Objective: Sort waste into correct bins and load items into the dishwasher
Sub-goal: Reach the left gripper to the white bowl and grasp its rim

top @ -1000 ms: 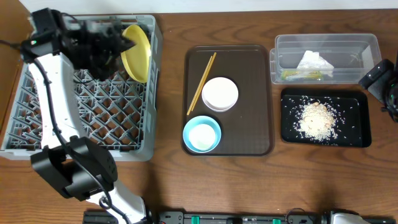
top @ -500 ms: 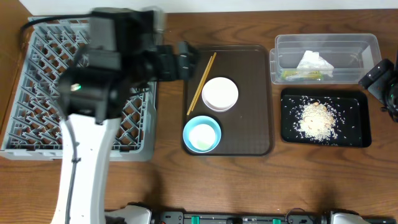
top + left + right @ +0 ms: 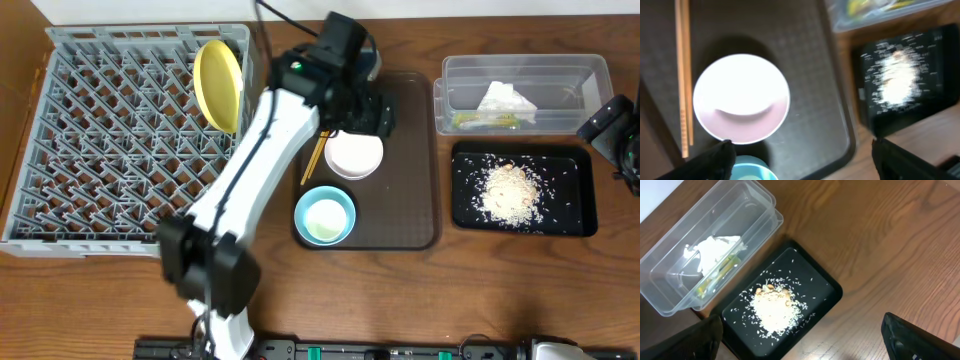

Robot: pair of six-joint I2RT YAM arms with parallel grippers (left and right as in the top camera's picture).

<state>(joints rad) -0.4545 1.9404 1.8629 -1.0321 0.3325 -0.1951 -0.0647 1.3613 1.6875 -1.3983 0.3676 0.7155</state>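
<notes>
While the left gripper (image 3: 801,150) hangs over the centre of the frame with its jaws spread wide and nothing between them, the step in hand appears to be lifting a bowl for loading. The grey dish rack (image 3: 110,170), the destination, fills the left of the overhead view, and most of its pegs stand free. The brown serving tray (image 3: 410,215) at centre carries the dishes not yet loaded. The yellow plate (image 3: 218,85) stands on edge at the rack's upper right, so plan a slot clear of it. The white bowl (image 3: 741,98) lies just ahead of the fingertips. Descend with one finger on each side of its wall, then close. At the right of the frame, well apart, sit the clear tub (image 3: 590,80) and, below it, the black tray (image 3: 580,220). The right gripper (image 3: 801,330) hovers over them, wide open and empty, out of the path. The light blue bowl (image 3: 325,216) sits near the white bowl's lower edge and could be knocked. The chopsticks (image 3: 684,75) lie just beside its left rim, so approach from the right. The white paper (image 3: 505,98) and green wrapper (image 3: 485,122) lie in the tub, and the rice scraps (image 3: 507,192) lie on the black tray.
</notes>
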